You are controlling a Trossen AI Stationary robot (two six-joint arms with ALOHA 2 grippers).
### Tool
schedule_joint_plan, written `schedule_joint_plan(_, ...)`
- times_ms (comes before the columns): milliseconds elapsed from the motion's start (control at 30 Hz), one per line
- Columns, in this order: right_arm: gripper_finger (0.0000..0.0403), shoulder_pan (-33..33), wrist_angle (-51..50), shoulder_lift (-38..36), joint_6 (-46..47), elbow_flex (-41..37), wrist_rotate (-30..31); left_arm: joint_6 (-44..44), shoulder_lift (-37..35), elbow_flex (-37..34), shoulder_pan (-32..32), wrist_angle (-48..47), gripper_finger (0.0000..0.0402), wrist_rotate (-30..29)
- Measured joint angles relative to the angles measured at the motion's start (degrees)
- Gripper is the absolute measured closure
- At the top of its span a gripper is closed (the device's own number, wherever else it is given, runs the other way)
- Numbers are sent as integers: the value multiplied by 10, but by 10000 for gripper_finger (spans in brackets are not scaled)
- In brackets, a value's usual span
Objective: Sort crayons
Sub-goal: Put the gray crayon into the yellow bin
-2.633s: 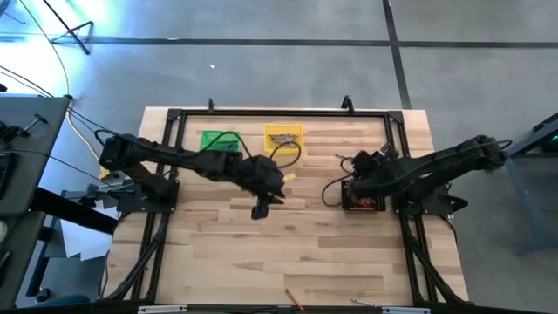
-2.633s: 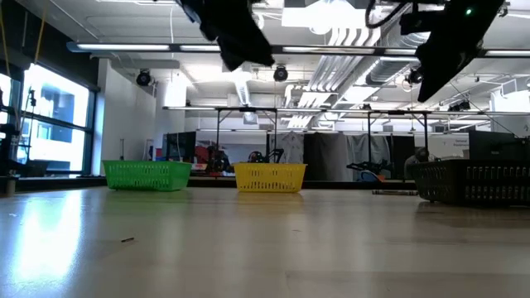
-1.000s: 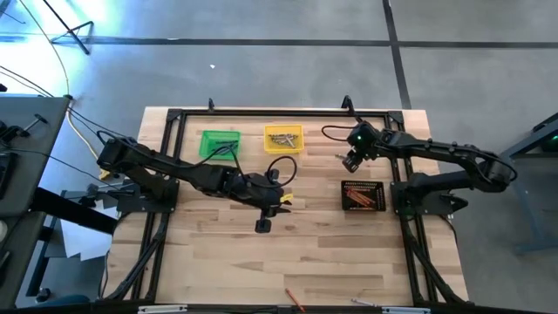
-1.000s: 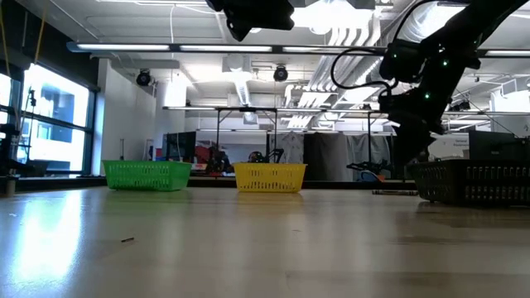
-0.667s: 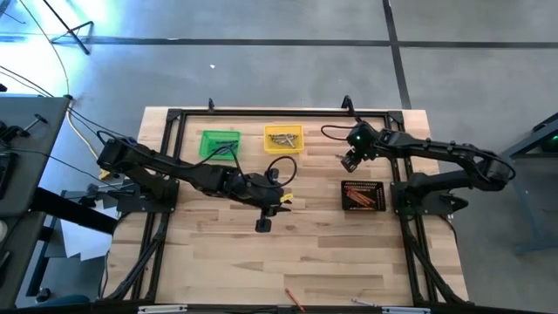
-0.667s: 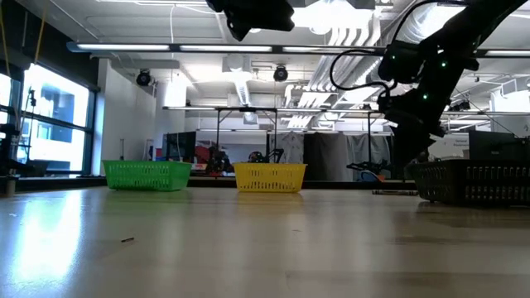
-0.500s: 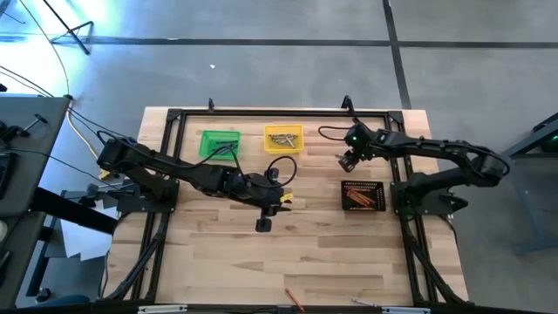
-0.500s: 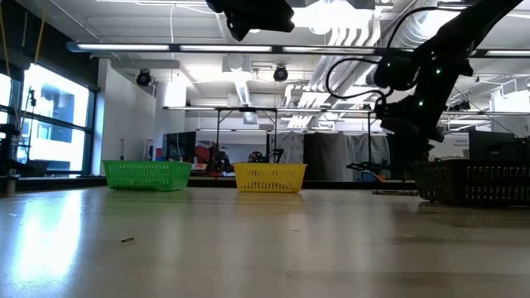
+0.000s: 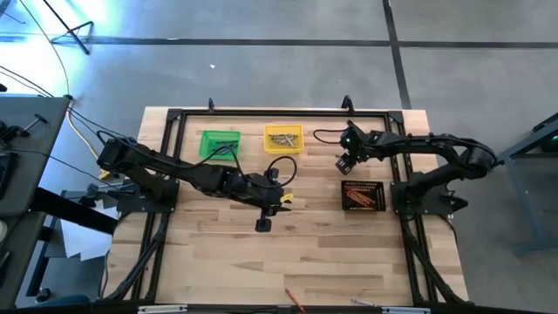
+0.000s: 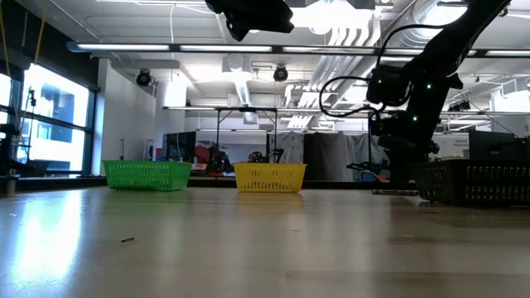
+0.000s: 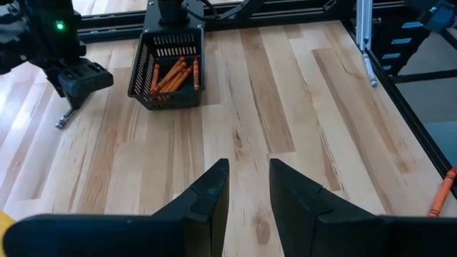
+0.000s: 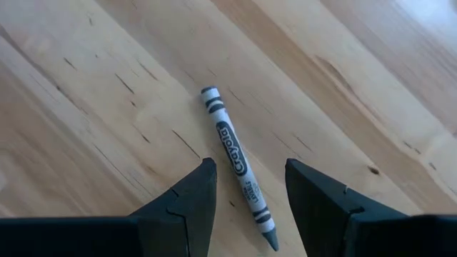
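Note:
A grey crayon (image 12: 234, 158) lies flat on the wood table. My right gripper (image 12: 248, 165) hangs open right above it, pointing steeply down. One finger stands on each side of the crayon, and neither touches it. In the high view this gripper (image 9: 345, 163) is at the table's far right, just beyond the black bin (image 9: 362, 196) of orange-red crayons (image 11: 171, 71). My left gripper (image 9: 261, 225) waits high over the table's middle. It is open (image 11: 248, 165) with nothing between its fingers. Grey crayons lie in the yellow bin (image 9: 283, 138).
A green bin (image 9: 218, 142) stands left of the yellow one at the far edge. One orange crayon (image 9: 294, 299) lies at the table's near edge. A black metal frame (image 9: 174, 116) runs around the table.
My right gripper has sunk toward the table and the grey crayon, drifting a little toward the left edge. It has stayed open.

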Motion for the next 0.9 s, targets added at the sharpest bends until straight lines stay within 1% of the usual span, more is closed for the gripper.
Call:
schedule_joint_plan(500, 242, 0, 5, 37, 0, 2, -1, 0, 0, 0, 0, -2, 316, 0)
schedule_joint_plan(667, 243, -1, 5, 37, 0, 2, -22, 0, 0, 0, 0, -2, 316, 0)
schedule_joint_plan(767, 256, -1, 5, 38, -1, 2, -33, 0, 0, 0, 0, -2, 316, 0)
schedule_joint_plan(900, 287, -1, 5, 38, -1, 2, -41, 0, 0, 0, 0, -3, 316, 0)
